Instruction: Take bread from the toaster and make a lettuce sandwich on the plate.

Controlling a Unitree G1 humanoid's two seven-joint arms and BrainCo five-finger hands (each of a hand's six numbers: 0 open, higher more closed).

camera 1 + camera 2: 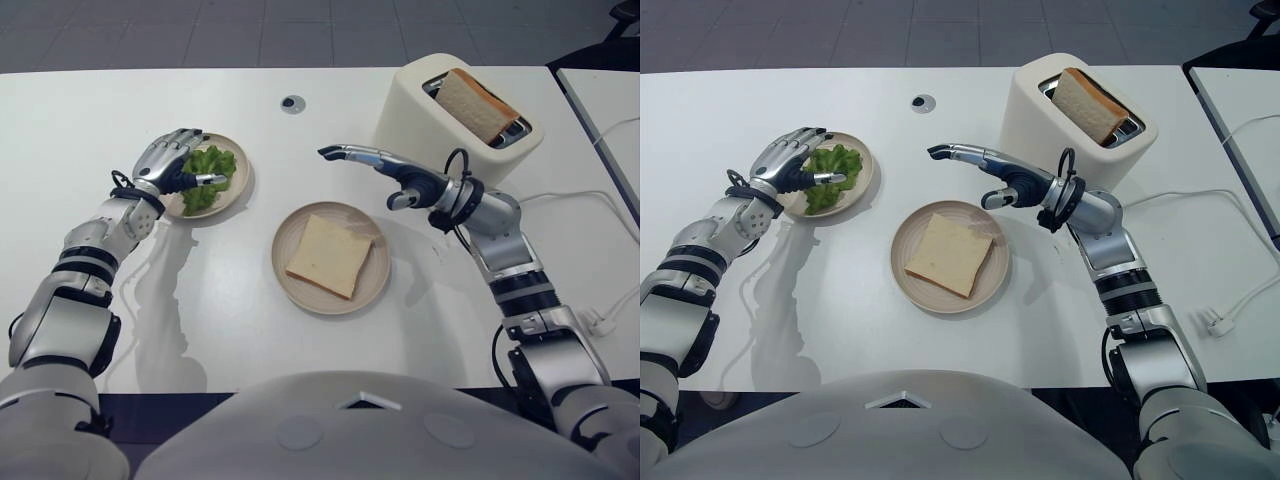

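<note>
Beige toaster near table edge, left hand open above lettuce

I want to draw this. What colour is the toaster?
Cream, an off-white; the toaster shows best in the left eye view.

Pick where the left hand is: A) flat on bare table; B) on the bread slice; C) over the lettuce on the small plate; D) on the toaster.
C: the left hand is over the lettuce on the small plate.
</note>
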